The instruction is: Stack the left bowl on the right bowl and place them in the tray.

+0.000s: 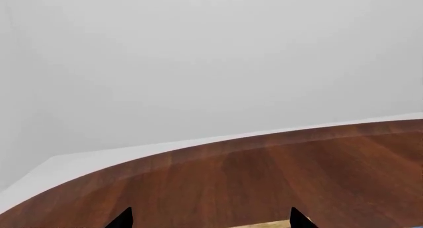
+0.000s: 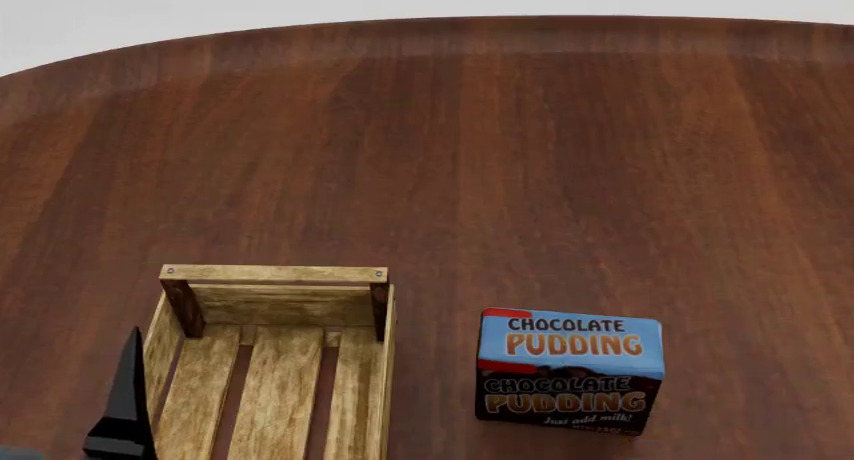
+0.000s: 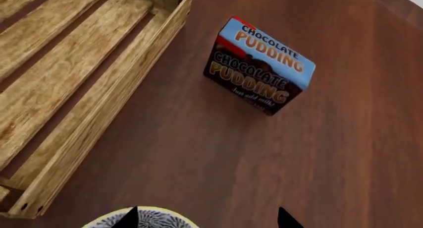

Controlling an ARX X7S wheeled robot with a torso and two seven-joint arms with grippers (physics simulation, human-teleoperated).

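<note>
The tray [image 2: 274,280] is a light wooden crate at the lower left of the head view, and nothing shows in the part of it in view. It also shows in the right wrist view [image 3: 99,109]. One bowl [image 3: 155,219] with a yellow rim and a grey pattern peeks in at the edge of the right wrist view, near the tray's corner. My right gripper [image 3: 208,220] is open above the table, with one fingertip over the bowl's rim. My left gripper [image 1: 210,222] is open and empty over the table beside the tray. One of its black fingers [image 2: 124,400] shows in the head view. No second bowl is in view.
A blue-and-brown chocolate pudding box [image 2: 570,372] stands on the dark wooden table [image 2: 534,160] right of the tray, also in the right wrist view [image 3: 261,64]. The table's rounded far edge [image 1: 198,151] meets a pale floor.
</note>
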